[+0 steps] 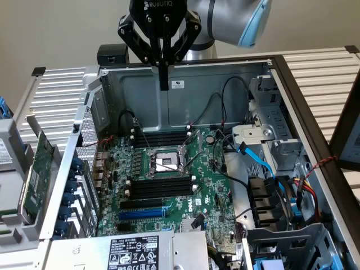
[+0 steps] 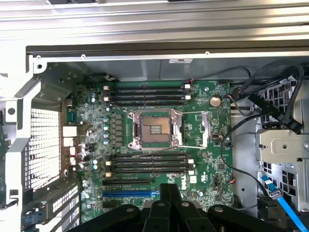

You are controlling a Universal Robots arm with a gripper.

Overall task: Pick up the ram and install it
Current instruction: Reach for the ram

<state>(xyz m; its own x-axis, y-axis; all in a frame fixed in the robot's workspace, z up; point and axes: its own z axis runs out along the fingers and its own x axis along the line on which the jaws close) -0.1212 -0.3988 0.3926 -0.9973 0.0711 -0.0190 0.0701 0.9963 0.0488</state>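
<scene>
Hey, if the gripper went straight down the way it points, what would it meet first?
Probably the motherboard, near the memory slots by the blue slot. I see nothing else under the gripper, though depth is unclear.

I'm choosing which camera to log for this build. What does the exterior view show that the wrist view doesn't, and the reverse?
Exterior view adds: the arm, the whole shut gripper hanging above the case, a green expansion card standing beside the case at that view's left, and the power supply label.
Wrist view adds: a straight-down look at the motherboard.
Both share: the CPU socket, black memory slots, blue slot and blue cable.
</scene>
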